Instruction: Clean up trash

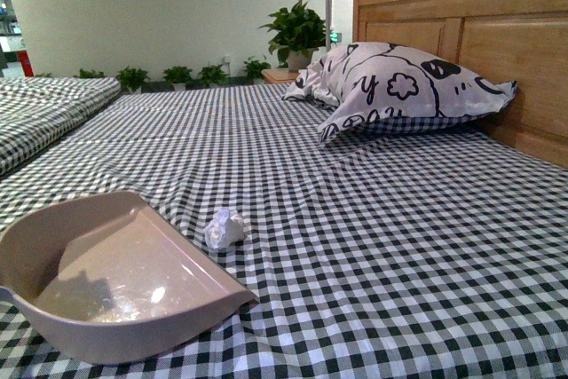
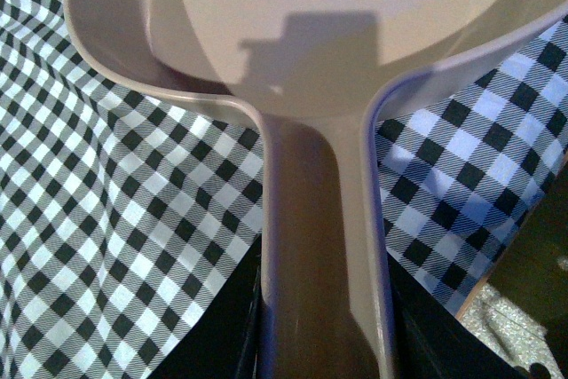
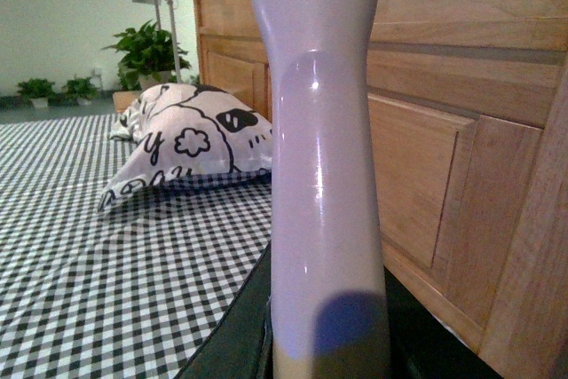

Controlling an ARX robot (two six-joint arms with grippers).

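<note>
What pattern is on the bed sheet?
The bed sheet has small black-and-white checks. The front view shows it best.

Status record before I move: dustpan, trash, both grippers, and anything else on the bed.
dustpan: low on the sheet, open edge toward the trash
trash: paper ball, on the sheet just outside that edge, not in the pan
left gripper: shut on the dustpan's handle
right gripper: shut on a pale handle, held upright; its working end is out of view
other: pillow against the headboard, far from the ball
</note>
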